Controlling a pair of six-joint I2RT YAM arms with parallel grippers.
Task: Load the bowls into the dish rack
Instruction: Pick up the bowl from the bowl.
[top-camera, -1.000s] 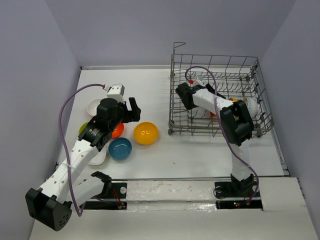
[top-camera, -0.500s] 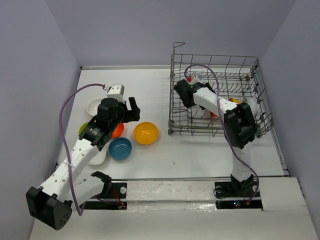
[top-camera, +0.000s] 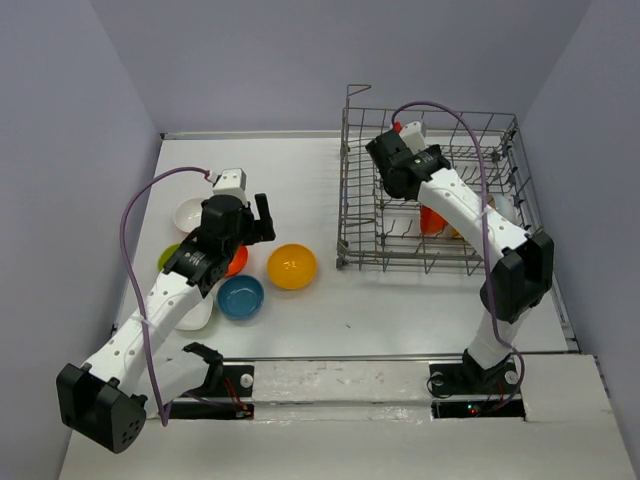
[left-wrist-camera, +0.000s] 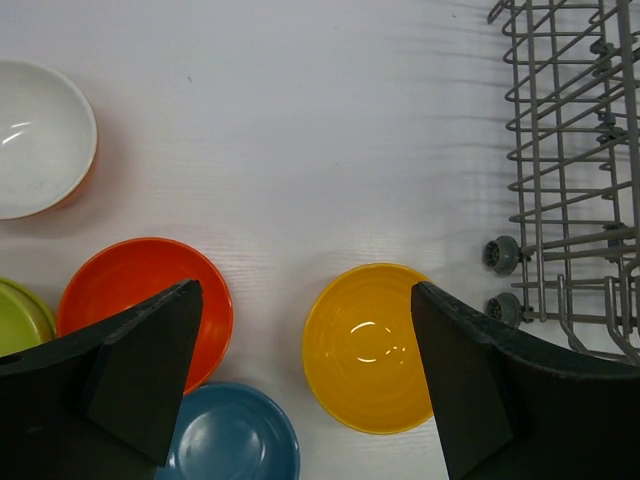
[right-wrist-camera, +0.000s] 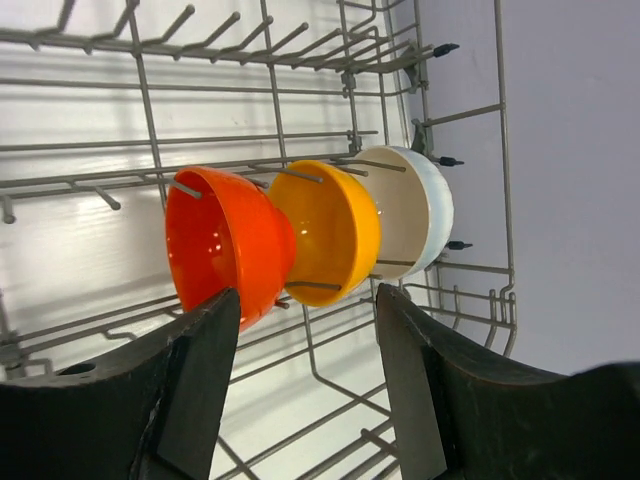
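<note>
Plainly, left claw (left-wrist-camera: 305, 300) gapes above yellow bowl (left-wrist-camera: 370, 345) — right claw (right-wrist-camera: 305, 298) gapes over three racked bowls (right-wrist-camera: 325, 230).

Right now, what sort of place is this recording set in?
Likely a lab test cell, not a kitchen: plain lavender walls, a white tabletop, one grey wire dish rack.

So the dish rack (top-camera: 400, 258) sits in the far right corner of the table (top-camera: 400, 320). Inside it, toward its right wall, a row of bowls (right-wrist-camera: 335, 230) stands on edge between the tines, packed close. The rest huddle by the left edge: the rearmost bowl (top-camera: 188, 212) sits behind the bunch and the outermost bowl (top-camera: 292, 266) on its right side, closest to the rack, with its neighbour bowl (top-camera: 241, 297) just left and in front.
</note>
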